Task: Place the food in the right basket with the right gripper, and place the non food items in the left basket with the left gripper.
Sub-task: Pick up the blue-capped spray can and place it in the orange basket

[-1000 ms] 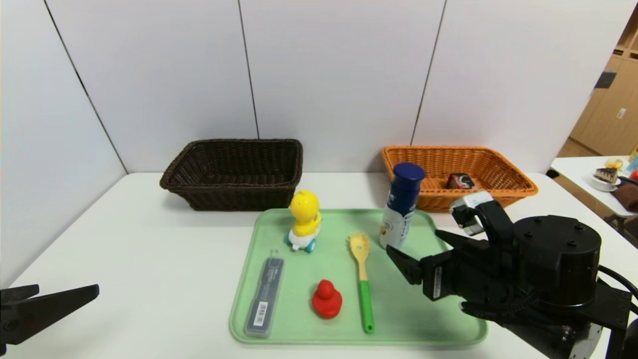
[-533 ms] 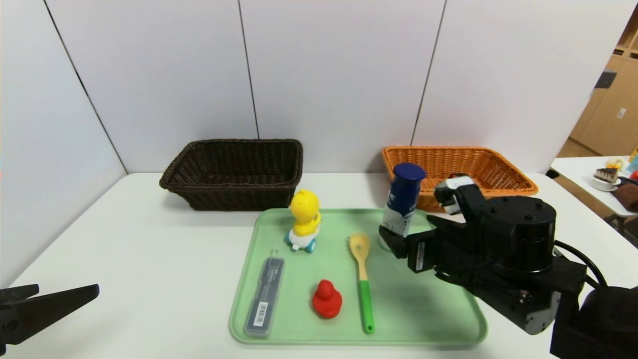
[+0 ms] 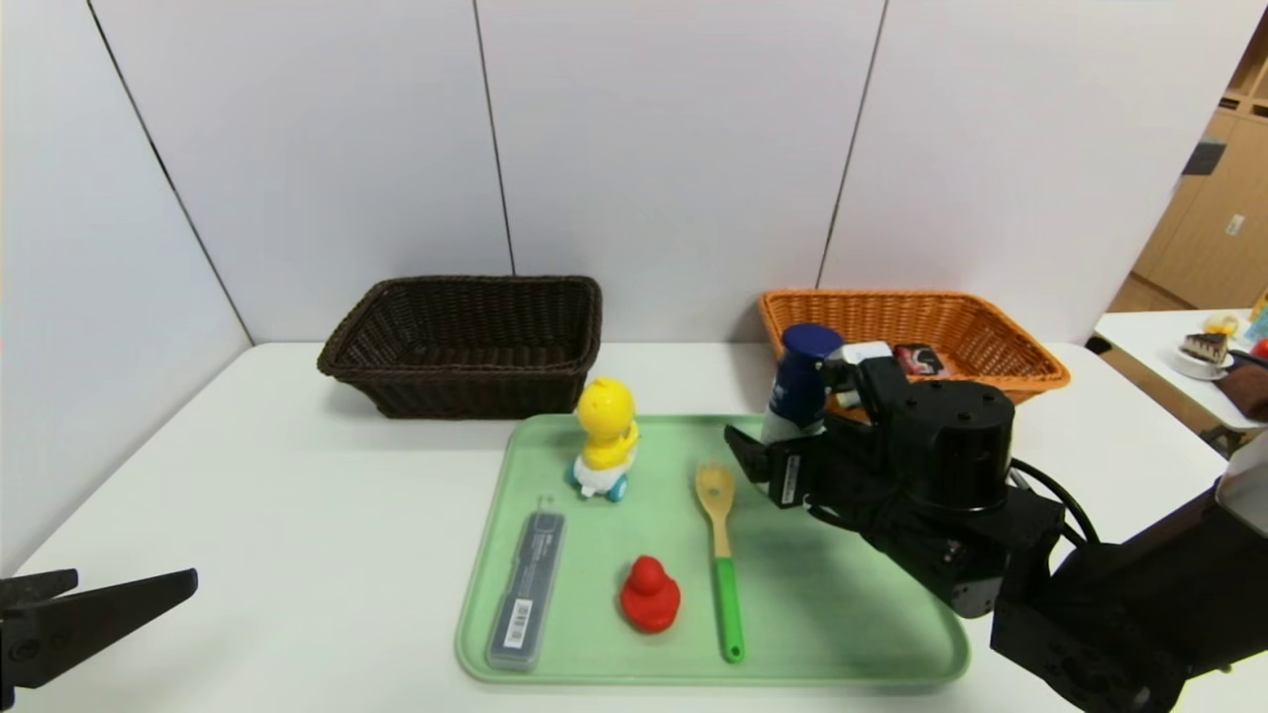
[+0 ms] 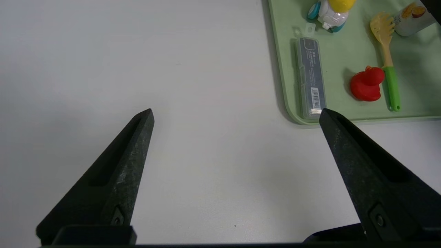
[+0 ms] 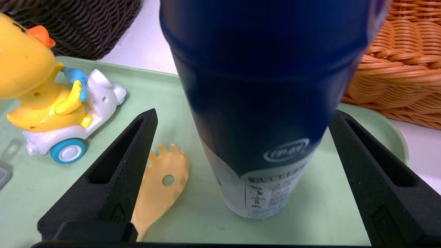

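The tall white bottle (image 3: pixel 798 384) with its dark blue top stands upright at the back right of the green tray (image 3: pixel 842 614). My right gripper (image 3: pixel 788 436) is open and straddles the bottle (image 5: pixel 262 103), one finger on each side, not closed on it. The black carton (image 3: pixel 916 356) lies in the orange basket (image 3: pixel 1030 374). On the tray are the yellow duck toy (image 3: pixel 605 436), red duck (image 3: pixel 650 594), pasta fork (image 3: pixel 721 545) and grey case (image 3: pixel 526 602). The dark brown basket (image 3: pixel 466 386) stands at the back left. My left gripper (image 3: pixel 134 576) is parked open, well above the table at the left.
Grey wall panels close the back of the white table. A side table with a plate of cake (image 3: pixel 1204 349) stands off to the far right. In the right wrist view the fork's head (image 5: pixel 158 186) lies next to one finger.
My right gripper has moved forward and to the left over the tray until its open fingers flank the bottle. The left gripper and the tray items have not moved.
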You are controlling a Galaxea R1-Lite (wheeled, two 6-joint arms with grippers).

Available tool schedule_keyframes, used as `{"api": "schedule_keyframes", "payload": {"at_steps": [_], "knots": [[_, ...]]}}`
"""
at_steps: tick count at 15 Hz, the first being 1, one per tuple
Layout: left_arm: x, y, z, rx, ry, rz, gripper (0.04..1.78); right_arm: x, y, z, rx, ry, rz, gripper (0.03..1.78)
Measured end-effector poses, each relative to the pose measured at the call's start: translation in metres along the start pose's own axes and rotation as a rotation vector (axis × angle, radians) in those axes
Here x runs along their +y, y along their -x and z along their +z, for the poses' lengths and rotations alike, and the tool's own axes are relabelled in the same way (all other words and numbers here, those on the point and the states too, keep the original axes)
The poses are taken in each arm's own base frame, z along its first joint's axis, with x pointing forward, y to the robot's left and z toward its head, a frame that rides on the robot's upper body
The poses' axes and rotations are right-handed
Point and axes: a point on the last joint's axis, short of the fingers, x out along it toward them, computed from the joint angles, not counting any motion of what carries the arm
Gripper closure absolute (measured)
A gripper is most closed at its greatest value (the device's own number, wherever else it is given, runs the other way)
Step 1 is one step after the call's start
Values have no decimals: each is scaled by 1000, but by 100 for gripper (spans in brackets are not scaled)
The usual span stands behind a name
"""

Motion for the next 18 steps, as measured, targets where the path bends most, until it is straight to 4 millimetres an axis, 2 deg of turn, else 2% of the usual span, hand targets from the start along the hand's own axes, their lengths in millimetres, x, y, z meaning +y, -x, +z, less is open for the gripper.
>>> {"api": "schedule_keyframes", "payload": {"at_steps": [6,7,11,13,18], "knots": [[0,1,-2,-1,1,0,13,1,-3,-1,-2,0,0,11],[0,1,-3,0,0,0,13,1,-3,-1,-1,1,0,19],[1,2,-7,2,2,1,13,1,-3,-1,1,7,1,80],[1,3,-8,1,2,0,13,1,-3,0,-10,2,5,98],[1,3,-9,-1,2,0,13,4,4,8,-68,-20,51,101]]}}
